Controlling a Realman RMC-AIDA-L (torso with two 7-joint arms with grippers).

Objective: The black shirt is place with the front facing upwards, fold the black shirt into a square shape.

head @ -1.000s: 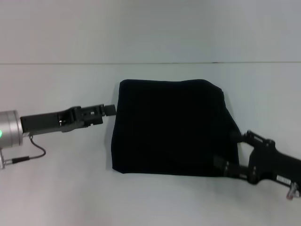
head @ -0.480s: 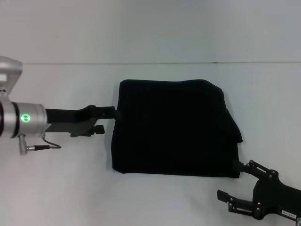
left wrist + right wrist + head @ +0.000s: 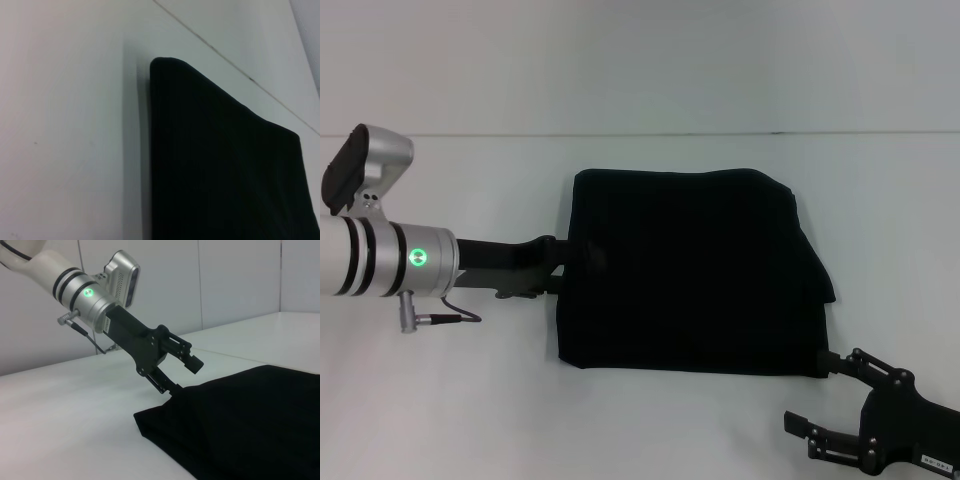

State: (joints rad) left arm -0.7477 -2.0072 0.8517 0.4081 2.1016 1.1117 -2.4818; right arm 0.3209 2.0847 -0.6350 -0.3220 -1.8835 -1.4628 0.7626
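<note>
With the black shirt [image 3: 685,270] already lying as a near-square bundle in the middle of the white tabletop [image 3: 440,400], the folding is looking nearly finished. The left gripper [image 3: 186,374] is working at the bundle's left edge, fingers parted, one over the cloth and one at or under the hem. The right gripper [image 3: 830,395] is hanging with fingers spread beside the near right corner. Next, I judge, the left fingers are needing to close and tidy that edge
</note>
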